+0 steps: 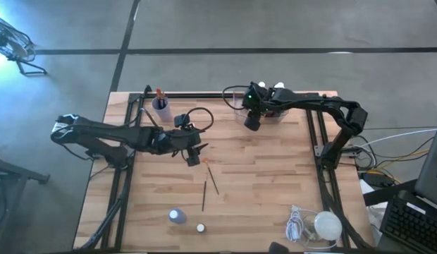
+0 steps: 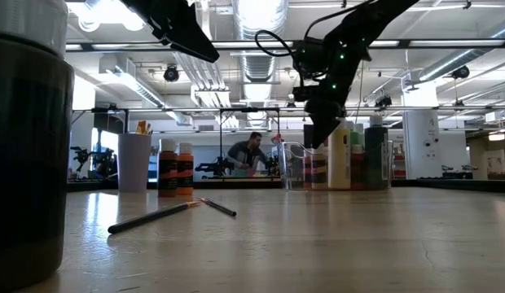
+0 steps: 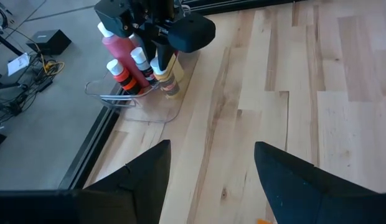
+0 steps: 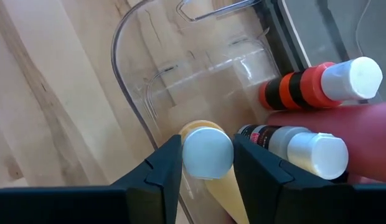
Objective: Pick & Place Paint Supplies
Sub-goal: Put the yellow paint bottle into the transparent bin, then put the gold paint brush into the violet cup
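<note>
A clear tray at the table's far edge holds several paint bottles: red, orange-and-black, a dark one and a yellow one with a white cap. My right gripper is over the tray, shut on the yellow bottle. My left gripper hangs open above the table's middle, nothing between its fingers. Two thin paintbrushes and two small bottles lie loose toward the near edge. My right gripper pinches the yellow bottle's white cap between its two fingers, one on each side. The fingers come steeply from above, slanting from the table's right. The bottle stands upright in the tray's near left corner, beside the other bottles.
A purple cup stands at the far left, holding something red. A white round lump with a coiled cord lies at the near right corner. Black frame rails run along the table's sides. Bare wood spans the middle and right.
</note>
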